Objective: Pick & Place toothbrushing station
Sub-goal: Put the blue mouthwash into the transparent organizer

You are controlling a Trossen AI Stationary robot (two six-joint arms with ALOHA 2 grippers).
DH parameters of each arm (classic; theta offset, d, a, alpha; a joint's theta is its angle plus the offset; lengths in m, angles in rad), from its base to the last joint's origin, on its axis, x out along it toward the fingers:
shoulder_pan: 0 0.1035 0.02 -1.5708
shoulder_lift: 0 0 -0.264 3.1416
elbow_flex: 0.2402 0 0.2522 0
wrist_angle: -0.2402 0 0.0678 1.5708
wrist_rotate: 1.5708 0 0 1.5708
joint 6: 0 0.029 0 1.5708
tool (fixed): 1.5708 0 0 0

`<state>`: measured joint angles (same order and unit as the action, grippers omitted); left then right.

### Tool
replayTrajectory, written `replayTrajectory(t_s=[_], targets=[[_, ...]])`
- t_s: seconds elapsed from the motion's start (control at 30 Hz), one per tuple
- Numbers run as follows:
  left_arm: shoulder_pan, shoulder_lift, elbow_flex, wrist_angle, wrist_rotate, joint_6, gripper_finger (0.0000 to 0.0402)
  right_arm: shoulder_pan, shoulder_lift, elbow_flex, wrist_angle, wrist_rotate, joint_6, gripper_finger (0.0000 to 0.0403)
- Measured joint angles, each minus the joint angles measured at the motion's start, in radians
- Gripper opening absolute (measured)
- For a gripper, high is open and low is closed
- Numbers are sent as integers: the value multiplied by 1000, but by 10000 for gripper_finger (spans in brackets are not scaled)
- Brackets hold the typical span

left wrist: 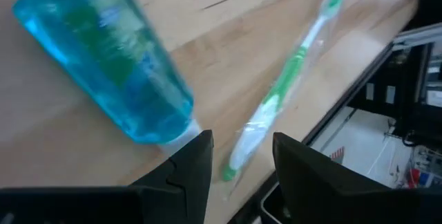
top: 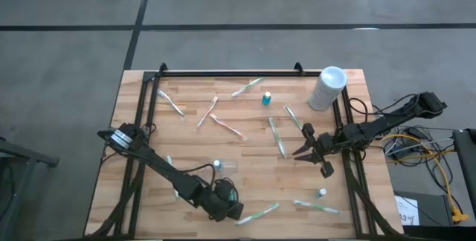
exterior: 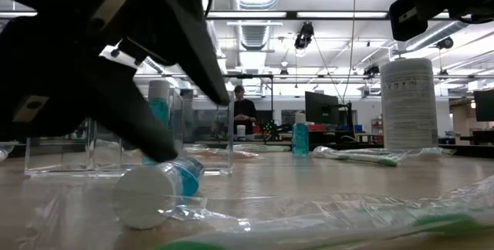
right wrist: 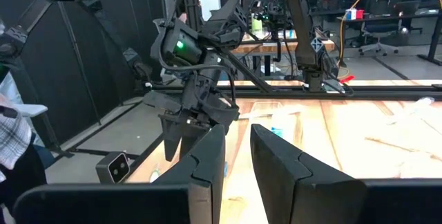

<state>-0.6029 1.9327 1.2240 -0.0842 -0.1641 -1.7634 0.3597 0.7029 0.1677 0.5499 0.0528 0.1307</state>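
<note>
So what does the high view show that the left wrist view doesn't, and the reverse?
Only the high view shows the whole wooden table, the white cylindrical canister at its far right corner, and the right hand hovering by the right edge. Only the left wrist view shows the translucent blue tube up close. Both show the left hand near the green-and-white wrapped toothbrush at the near edge.

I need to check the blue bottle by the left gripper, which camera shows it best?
The left wrist view: the blue bottle fills the upper left of the frame, beside a wrapped toothbrush. The low view shows it lying sideways; the high view barely shows it.
</note>
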Motion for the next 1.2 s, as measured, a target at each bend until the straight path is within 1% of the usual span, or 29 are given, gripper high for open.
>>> replayTrajectory(t_s=[0.17,0.57,0.73,0.87,0.97,1.1,1.2], targets=[[0,0,0,-21,35,-23,156,0,0,0,0,0,0,68],[3,-1,0,-34,45,-16,156,0,0,0,1,0,0,68],[-1,-18,0,-133,102,-36,156,0,0,0,1,0,0,68],[-9,-51,-1,-229,101,-50,156,0,0,0,1,0,0,68],[-9,-78,0,-250,91,-45,156,0,0,0,2,0,0,68],[-10,-102,0,-253,65,24,156,0,0,0,2,0,0,68],[-10,-111,0,-252,63,183,156,0,0,0,1,0,0,68]])
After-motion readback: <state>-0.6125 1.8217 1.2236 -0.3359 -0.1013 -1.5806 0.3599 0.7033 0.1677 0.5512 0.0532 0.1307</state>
